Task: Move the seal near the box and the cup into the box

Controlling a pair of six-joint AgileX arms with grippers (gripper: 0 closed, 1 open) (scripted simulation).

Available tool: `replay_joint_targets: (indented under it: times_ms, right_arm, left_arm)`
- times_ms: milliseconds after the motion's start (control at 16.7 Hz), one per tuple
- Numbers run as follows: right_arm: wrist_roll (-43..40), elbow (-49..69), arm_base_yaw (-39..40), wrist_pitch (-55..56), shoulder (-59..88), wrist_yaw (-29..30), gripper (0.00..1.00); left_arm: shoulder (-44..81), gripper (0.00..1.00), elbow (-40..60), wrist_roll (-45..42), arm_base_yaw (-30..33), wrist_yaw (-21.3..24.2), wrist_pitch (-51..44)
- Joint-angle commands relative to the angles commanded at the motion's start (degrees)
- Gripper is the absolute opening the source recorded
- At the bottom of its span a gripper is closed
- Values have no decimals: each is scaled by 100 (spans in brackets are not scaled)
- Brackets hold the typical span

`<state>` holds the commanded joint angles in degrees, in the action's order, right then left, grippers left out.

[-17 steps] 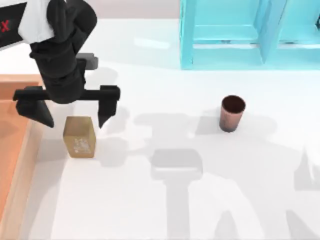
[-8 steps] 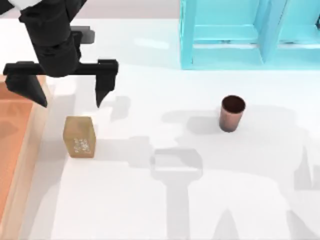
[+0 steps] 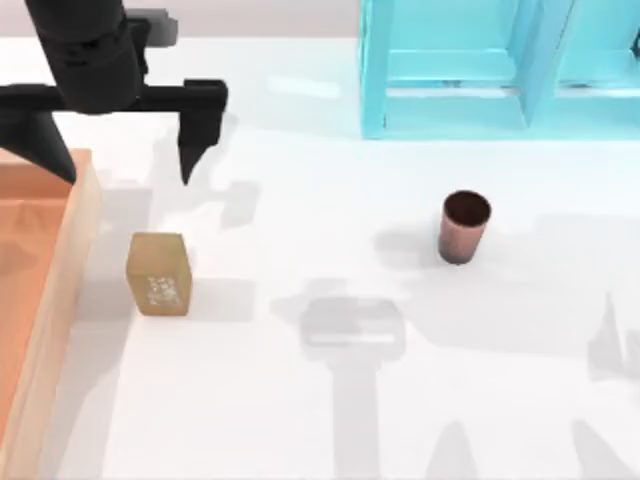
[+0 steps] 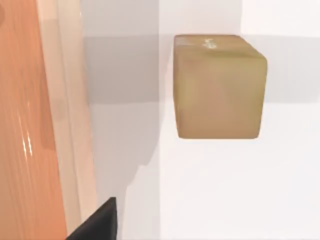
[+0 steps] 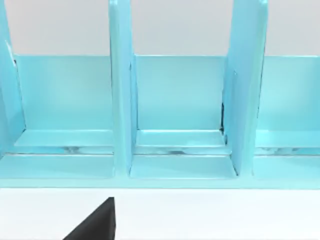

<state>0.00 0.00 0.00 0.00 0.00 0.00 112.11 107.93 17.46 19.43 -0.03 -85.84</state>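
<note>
Seal [image 3: 159, 273] stands upright on the white table [image 3: 330, 400], just beside the box [image 3: 62, 260] rim at the left, not touching it. I see my left gripper [image 3: 118, 135] raised above and behind it, fingers spread wide, empty. Cup [image 3: 464, 227] stands well apart to the right, before the cyan shelf [image 3: 500, 65].
</note>
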Motion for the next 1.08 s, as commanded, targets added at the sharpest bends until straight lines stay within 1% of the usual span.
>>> replay_joint_targets:
  times_ms: [120, 240, 420, 660, 780, 900, 1080]
  right_arm:
    - [0, 0, 0, 0, 0, 0, 100]
    - [0, 0, 0, 0, 0, 0, 100]
    - [0, 0, 0, 0, 0, 0, 100]
    - [0, 0, 0, 0, 0, 0, 100]
    - [0, 0, 0, 0, 0, 0, 100]
    - [0, 0, 0, 0, 0, 0, 100]
    - [0, 0, 0, 0, 0, 0, 100]
  left_arm:
    - [31, 100, 0, 14, -2, -6, 20]
    - [239, 100, 208, 221, 207, -122, 97]
    - [971, 100, 969, 916, 924, -485, 370]
    - [2216, 100, 2371, 2096, 2284, -1131, 893]
    - [2732, 100, 2900, 2610, 2843, -1425, 1138]
    - [3053, 100, 3218, 2928, 3164, -1628, 1308]
    - [3135, 100, 3300, 3009, 3246, -1686, 1355]
